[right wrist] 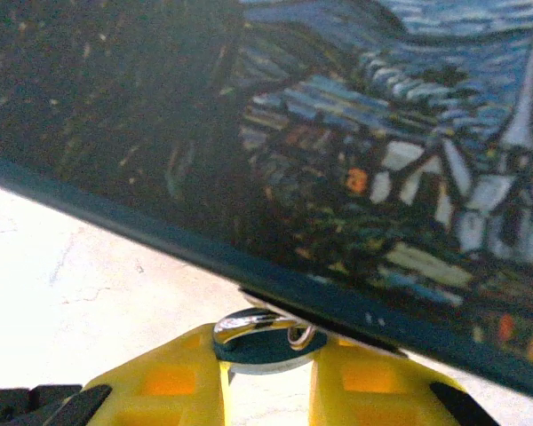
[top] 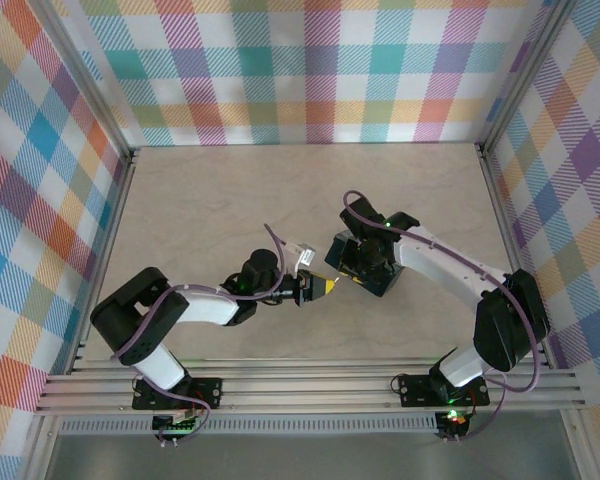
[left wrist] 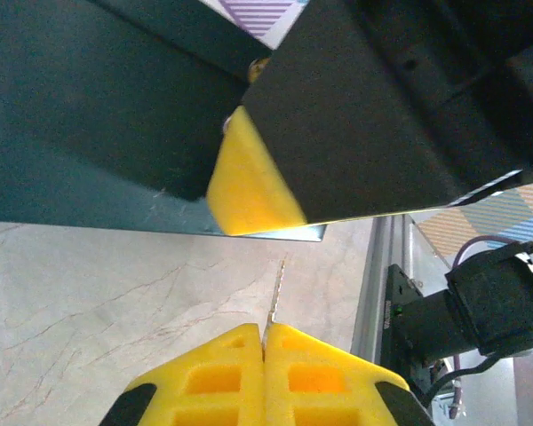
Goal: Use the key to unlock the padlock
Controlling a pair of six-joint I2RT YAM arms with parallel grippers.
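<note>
A thin silver metal key blade looks dull at twelve o'clock of the matt yellow plastic fingers; a rounded chrome metal loop shines mirror-bright.

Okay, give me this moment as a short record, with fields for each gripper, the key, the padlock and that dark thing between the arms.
left gripper: shut on the key
key: thin blade sticking out past the fingertips, aimed at the dark box, tip short of it
right gripper: closed around the padlock
padlock: silver shackle between the yellow fingers, at the box's lower edge; keyhole not visible
dark box: night-scene print, close to both wrist cameras
key in lock: not yet
</note>
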